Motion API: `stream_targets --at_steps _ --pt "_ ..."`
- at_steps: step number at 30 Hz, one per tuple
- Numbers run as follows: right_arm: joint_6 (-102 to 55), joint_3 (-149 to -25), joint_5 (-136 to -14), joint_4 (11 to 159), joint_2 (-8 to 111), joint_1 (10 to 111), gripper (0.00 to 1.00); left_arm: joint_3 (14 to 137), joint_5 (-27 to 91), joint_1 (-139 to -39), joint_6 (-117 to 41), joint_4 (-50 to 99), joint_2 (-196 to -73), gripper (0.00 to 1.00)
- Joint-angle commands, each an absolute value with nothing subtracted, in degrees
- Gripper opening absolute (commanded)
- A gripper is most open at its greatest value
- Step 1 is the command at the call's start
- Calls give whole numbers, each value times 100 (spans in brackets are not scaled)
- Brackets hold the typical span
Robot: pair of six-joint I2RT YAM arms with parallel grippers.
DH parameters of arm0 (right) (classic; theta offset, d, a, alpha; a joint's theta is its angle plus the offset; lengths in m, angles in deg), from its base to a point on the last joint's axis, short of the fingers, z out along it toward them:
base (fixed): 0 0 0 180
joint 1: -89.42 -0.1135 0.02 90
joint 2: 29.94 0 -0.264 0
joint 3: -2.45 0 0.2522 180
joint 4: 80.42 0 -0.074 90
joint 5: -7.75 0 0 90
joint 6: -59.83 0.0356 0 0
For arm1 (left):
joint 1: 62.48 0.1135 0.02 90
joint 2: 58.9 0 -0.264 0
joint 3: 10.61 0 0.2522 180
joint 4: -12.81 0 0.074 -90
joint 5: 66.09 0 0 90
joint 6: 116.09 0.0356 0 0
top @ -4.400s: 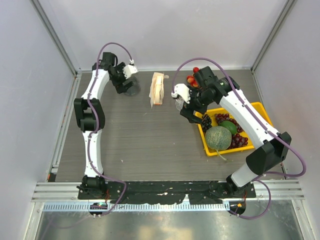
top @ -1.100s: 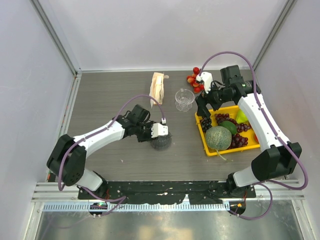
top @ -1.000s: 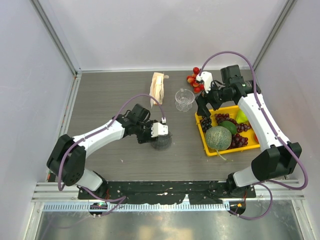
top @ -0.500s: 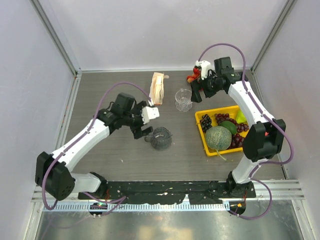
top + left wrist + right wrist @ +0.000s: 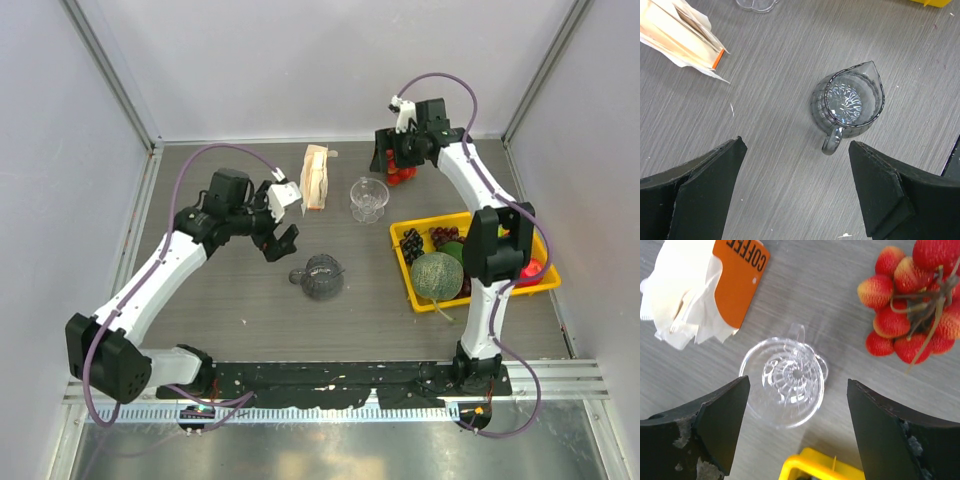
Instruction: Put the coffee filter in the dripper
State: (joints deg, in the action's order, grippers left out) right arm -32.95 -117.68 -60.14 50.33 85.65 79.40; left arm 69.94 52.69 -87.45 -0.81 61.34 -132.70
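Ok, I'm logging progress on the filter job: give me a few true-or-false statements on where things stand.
The dripper holds no filter. True.
The left claw grips the glass cup. False: it is open and touches nothing; the cup stands free.
The filter pack lies beside the dripper. True.
The right claw is shut on a filter. False: it is open and empty, above the dripper.

- Robot lab test cell, not a home.
- Boxed in by plain white panels (image 5: 330, 60) on aluminium framing (image 5: 108, 70).
- Grey wood-grain table (image 5: 250, 320), metal mounting rail (image 5: 560, 381) along near edge.
- Staged props: yellow tray (image 5: 404, 268) of fruit, filter pack (image 5: 316, 180).
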Motion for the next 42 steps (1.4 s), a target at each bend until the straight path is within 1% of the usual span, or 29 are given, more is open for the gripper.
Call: stream_targets --at_steps 1,4,12,15,19,22,26,30,35,38,42 --pt "-3376 -12520 -6431 5251 8897 7747 83 6925 5345 -8674 -236 6208 -12913 96" --pt "-3447 -12758 -6546 5259 9266 7633 80 6898 5292 -8612 -148 6296 -12833 96" --pt "-3588 -13400 -6959 5286 9952 7282 75 6802 5248 -8498 -130 6357 -12675 96" --pt "-3597 -13532 -7073 5172 10154 7194 71 6740 5195 -8498 -69 6366 -12587 96" --pt "-3597 -13629 -7109 4795 10304 7106 70 6652 5160 -8471 -16 6375 -12473 96" --pt "-3676 -13611 -7109 4583 10331 7044 67 6591 5204 -8436 -42 6331 -12394 96" --pt "-3737 -13611 -6942 4363 10313 6965 58 6512 5230 -8410 -60 6279 -12367 97" --pt "-3974 -13611 -6775 4091 10278 6895 51 6511 5256 -8392 -69 6235 -12376 97" --pt "-4448 -13506 -6783 3880 10199 6763 49 6547 5274 -8375 -42 6217 -12402 97" --pt "-4703 -13331 -6836 3809 10076 6675 46 6547 5309 -8357 -60 6199 -12402 97" --pt "-5283 -13172 -6792 3643 9944 6544 45 6547 5318 -8340 -51 6199 -12385 97"
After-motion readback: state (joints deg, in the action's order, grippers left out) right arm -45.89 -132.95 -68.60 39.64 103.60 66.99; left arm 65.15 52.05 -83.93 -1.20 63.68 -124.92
